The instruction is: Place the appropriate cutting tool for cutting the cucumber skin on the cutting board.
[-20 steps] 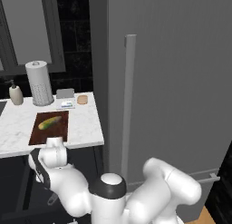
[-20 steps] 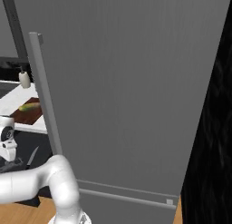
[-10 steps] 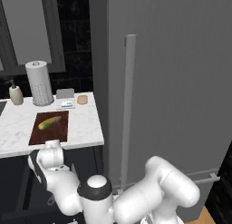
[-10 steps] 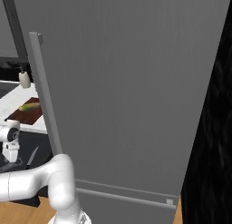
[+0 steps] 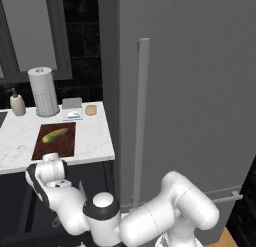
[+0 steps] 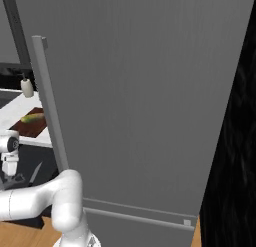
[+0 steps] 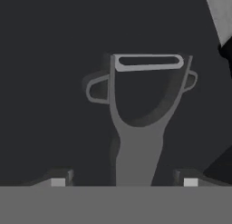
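Hand view: the peeler (image 7: 136, 128) is seen lying on a dark surface, its handle between the tips of the pincer (image 7: 121, 181), which stand apart on either side; contact cannot be told. Nothing is lifted yet; carrying and placing are left. The cucumber (image 5: 54, 135) rests on the cutting board (image 5: 42, 148) on the white marble worktop (image 5: 92, 141), beside a tall grey fridge (image 5: 200, 91).

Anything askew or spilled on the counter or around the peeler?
Nothing stands out. The cucumber lies flat on the cutting board, which sits square on the counter. The soap bottle and paper towel roll stand upright. In the hand view the peeler lies intact between the tool's fingertips.
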